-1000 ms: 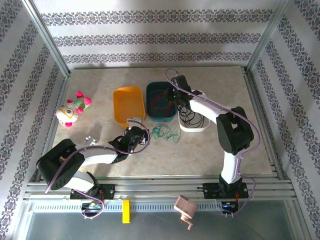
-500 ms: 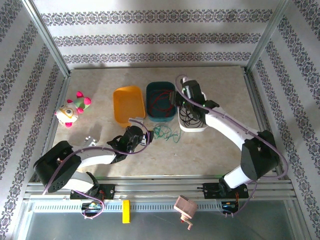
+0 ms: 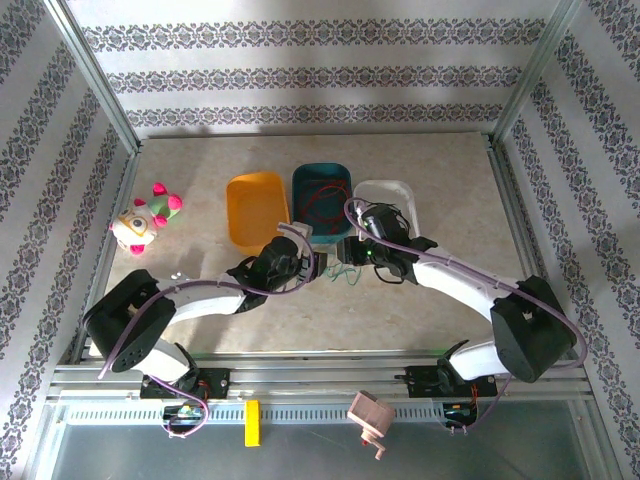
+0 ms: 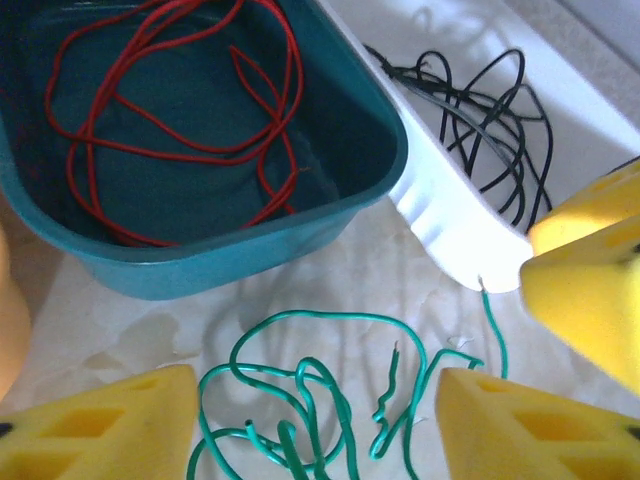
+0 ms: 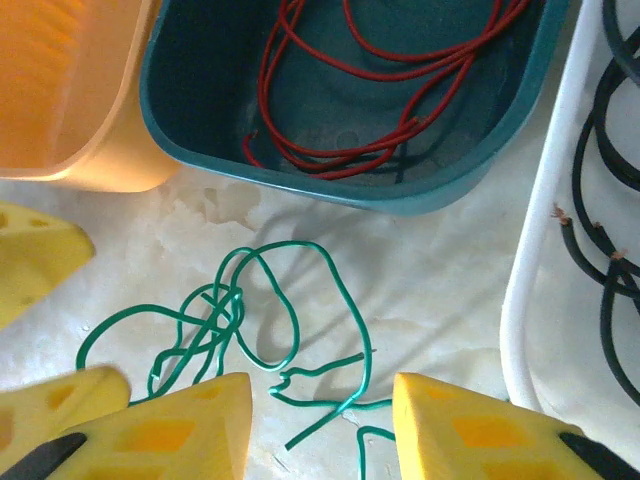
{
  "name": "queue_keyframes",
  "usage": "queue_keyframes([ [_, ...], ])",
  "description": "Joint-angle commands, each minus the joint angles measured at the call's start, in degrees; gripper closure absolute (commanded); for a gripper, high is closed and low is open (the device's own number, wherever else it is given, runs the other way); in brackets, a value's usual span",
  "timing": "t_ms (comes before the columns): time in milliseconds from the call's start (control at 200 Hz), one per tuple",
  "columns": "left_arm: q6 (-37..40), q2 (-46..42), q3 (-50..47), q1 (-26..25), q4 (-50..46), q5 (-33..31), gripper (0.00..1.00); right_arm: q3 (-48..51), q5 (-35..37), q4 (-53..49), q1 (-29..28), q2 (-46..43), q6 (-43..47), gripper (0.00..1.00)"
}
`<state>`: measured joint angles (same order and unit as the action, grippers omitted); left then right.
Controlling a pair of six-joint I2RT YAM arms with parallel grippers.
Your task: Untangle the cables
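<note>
**Asker:** What has just changed?

**Describer:** A second ago the right arm reached toward the upper middle of the overhead view, above the trays. It has now swung down to the centre. The left arm has also crept right, so both tools meet over one tangle.

**Asker:** Take me across, left to right.

**Describer:** A plush toy [image 3: 145, 215] sits at the left on the pale, marble-look counter [image 3: 200, 170]. The left tool [image 4: 315, 430] has blocky yellow fingers spread wide. They straddle the green cable [image 4: 320, 400] without pinching it. Above is a smooth orange tray [image 3: 256, 208], which looks empty. Next is the glossy teal tray [image 4: 300, 225], holding the red cable [image 4: 180, 110] in loose loops. Just below it, the green cable lies on the bare counter as a thin, springy, knotted scribble. The right tool [image 5: 320, 430] is only partly open. Its fingers sit either side of a loose green end, gripping nothing. At the right is the white tray [image 4: 450, 230], with the black cable [image 4: 490, 130] coiled inside.

**Asker:** What does that mean for the task?

**Describer:** Red and black appear sorted. Green looks like the last one left, and both tools seem poised to pull it apart. The orange tray is probably where it goes.
</note>
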<state>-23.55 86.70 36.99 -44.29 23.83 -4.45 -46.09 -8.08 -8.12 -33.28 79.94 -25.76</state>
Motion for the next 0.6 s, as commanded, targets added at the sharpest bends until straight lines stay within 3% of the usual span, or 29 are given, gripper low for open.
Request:
queue_keyframes([
  [0,-2.15,1.23,0.53,-0.01,0.56,1.17,0.48,0.65,-0.84,0.69,-1.05,-1.81,-0.38,0.58],
  [390,-4.6,2.16,0.0,0.88,0.05,1.1,0.95,0.65,-1.05,0.54,-1.43,-1.24,0.09,0.57],
  [595,-4.05,0.69,-0.34,0.96,0.29,1.55,1.0,-0.05,-2.81,0.81,-1.65,0.61,-0.37,0.56],
])
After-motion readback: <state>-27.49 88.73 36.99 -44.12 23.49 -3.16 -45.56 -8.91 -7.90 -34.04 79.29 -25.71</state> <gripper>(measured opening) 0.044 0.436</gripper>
